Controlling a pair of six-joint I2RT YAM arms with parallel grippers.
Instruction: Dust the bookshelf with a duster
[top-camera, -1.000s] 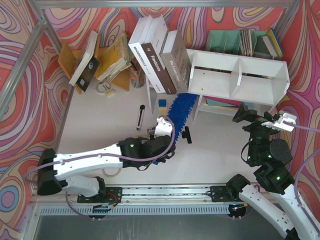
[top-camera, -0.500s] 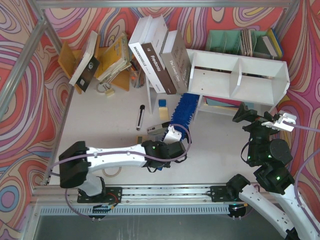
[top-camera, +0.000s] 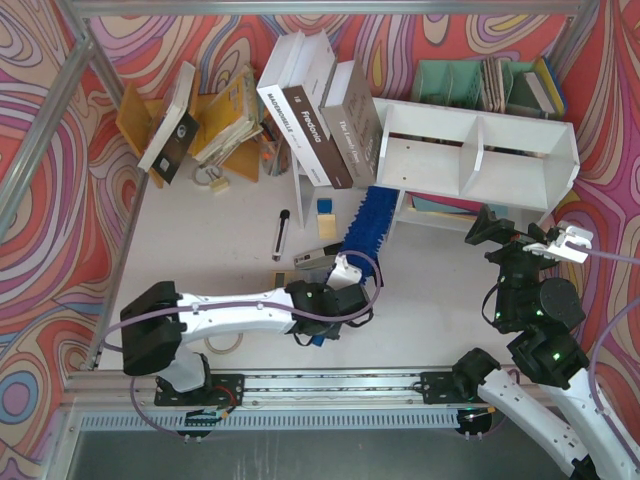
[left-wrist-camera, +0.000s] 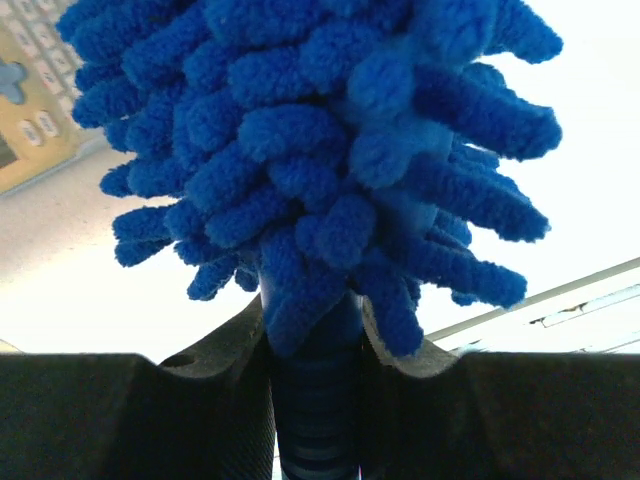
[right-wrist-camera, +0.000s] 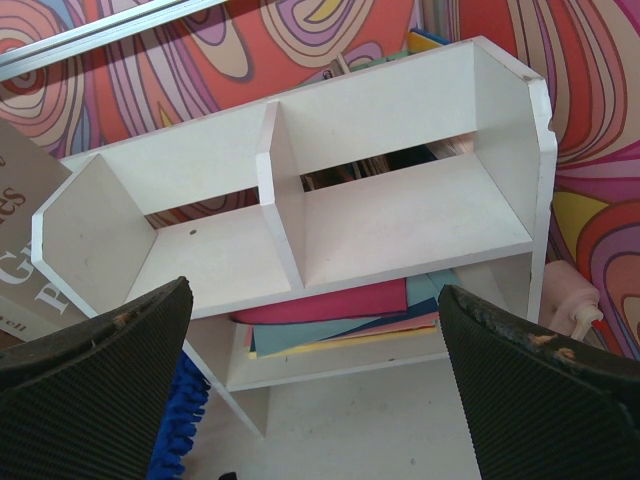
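Note:
The white bookshelf (top-camera: 430, 160) stands at the back right, its two compartments bare; the right wrist view shows it head-on (right-wrist-camera: 400, 225). My left gripper (top-camera: 340, 285) is shut on the handle of the blue duster (top-camera: 366, 222). The fluffy head points away from me toward the shelf's left leg, and I cannot tell whether it touches the shelf. In the left wrist view the noodle bristles of the duster (left-wrist-camera: 320, 150) fill the frame above the left gripper (left-wrist-camera: 312, 330). My right gripper (top-camera: 525, 235) hangs open in front of the shelf, the right gripper (right-wrist-camera: 315, 330) holding nothing.
Large books (top-camera: 320, 110) lean against the shelf's left end. A teal file organiser (top-camera: 470, 80) stands behind it and an orange book rack (top-camera: 225, 110) at the back left. Coloured folders (right-wrist-camera: 340, 310) lie under the shelf. A black pen (top-camera: 282, 235) and calculator (top-camera: 315, 258) lie near the duster.
The left arm lowered the duster and turned it a little, keeping its head near the shelf's left leg. The right arm stayed still.

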